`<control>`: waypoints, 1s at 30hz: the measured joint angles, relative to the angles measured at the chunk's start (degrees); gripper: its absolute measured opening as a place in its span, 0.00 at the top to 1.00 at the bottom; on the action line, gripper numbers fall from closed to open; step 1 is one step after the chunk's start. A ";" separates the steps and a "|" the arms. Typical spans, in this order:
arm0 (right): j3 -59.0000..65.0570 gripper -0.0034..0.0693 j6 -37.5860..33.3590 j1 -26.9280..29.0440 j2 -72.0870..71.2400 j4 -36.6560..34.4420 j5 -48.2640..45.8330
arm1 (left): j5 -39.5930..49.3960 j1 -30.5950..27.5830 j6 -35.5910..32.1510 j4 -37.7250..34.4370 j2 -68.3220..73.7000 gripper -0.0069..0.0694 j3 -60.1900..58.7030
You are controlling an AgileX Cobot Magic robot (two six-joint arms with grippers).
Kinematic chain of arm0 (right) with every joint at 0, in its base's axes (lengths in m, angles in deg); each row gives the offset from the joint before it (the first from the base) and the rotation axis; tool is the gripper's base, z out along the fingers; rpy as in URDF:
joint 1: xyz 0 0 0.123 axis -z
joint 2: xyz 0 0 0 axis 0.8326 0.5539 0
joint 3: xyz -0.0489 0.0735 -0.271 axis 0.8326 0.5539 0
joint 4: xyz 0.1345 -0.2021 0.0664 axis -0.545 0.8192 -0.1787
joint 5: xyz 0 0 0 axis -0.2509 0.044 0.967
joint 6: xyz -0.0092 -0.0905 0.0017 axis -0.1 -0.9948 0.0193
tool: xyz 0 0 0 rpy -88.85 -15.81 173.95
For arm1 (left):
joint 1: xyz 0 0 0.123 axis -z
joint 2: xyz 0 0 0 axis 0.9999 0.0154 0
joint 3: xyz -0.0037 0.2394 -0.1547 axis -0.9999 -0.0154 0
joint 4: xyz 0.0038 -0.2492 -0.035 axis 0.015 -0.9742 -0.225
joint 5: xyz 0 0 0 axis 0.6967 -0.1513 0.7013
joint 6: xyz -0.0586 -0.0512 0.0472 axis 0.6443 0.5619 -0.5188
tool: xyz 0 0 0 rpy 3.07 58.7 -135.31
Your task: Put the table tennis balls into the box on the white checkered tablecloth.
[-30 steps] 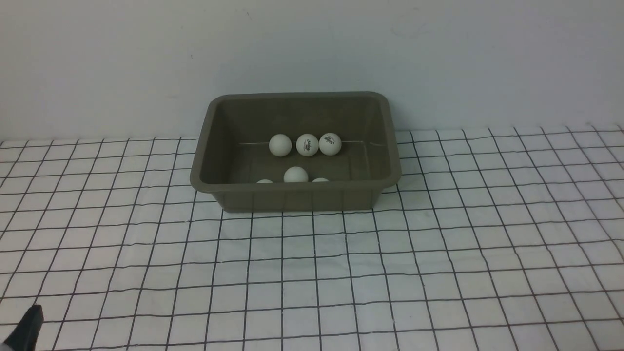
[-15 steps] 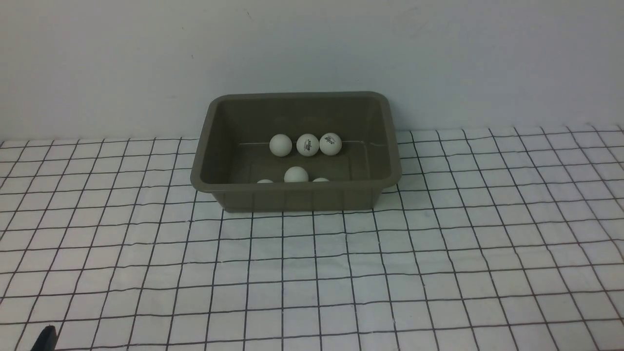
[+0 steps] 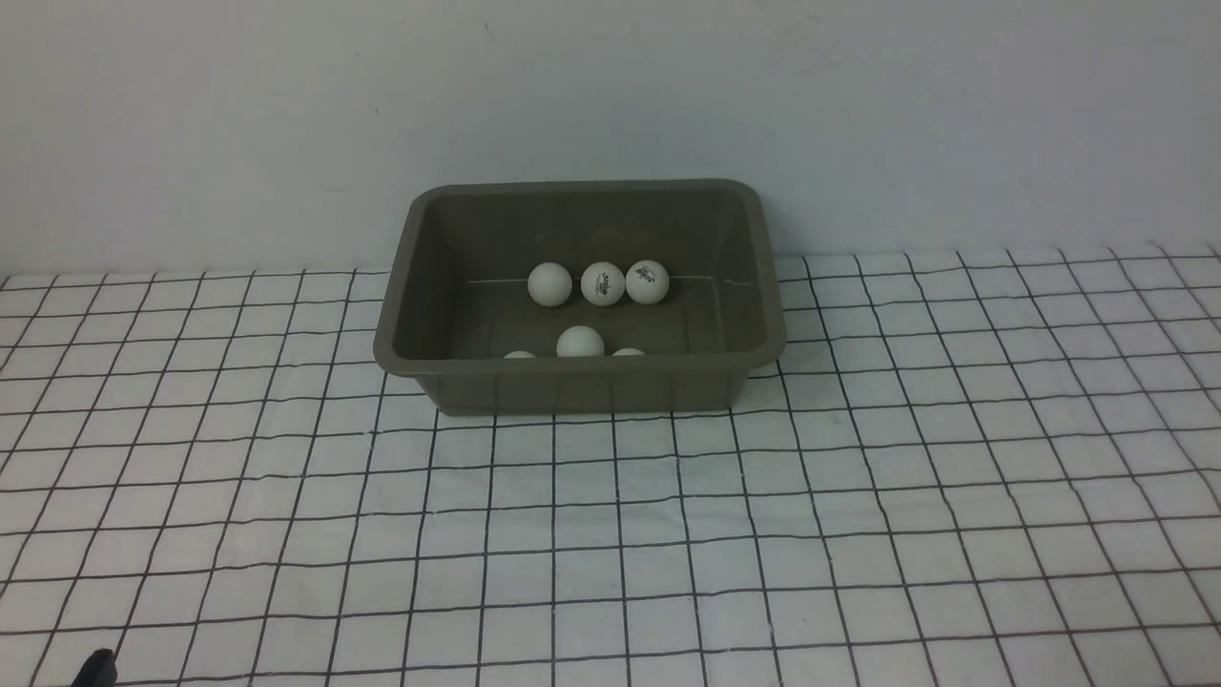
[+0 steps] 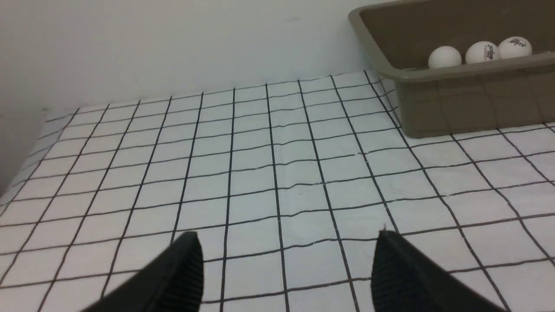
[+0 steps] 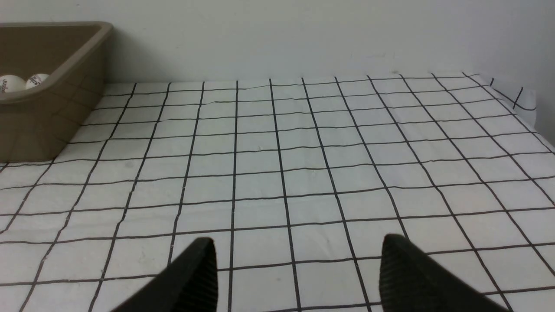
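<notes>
White checkered tablecloth (image 3: 610, 534) covers table, slightly wrinkled. Box (image 3: 579, 385) at far centre by wall. Table tennis balls (image 3: 602, 283) inside: three in row at far wall, three near front wall, two cut off by rim. Dark logos on two, unreadable. Left gripper (image 4: 284, 264) jaws apart, empty. Right gripper (image 5: 299, 268) jaws apart, empty.

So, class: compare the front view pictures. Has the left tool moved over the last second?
Yes. The left tool has slid down toward the bottom-left corner of the front view, away from the box, which has stayed put.
</notes>
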 joint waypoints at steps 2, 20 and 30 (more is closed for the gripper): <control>0.00 0.32 0.00 0.00 0.00 0.00 0.00 | 0.26 0.00 3.62 3.35 0.00 0.29 0.00; 0.00 0.32 0.00 0.00 0.00 0.00 0.00 | 5.26 0.00 8.60 5.21 0.00 0.29 0.00; 0.00 0.32 0.00 0.00 0.00 0.00 0.00 | 5.65 0.00 11.01 8.54 0.00 0.29 0.11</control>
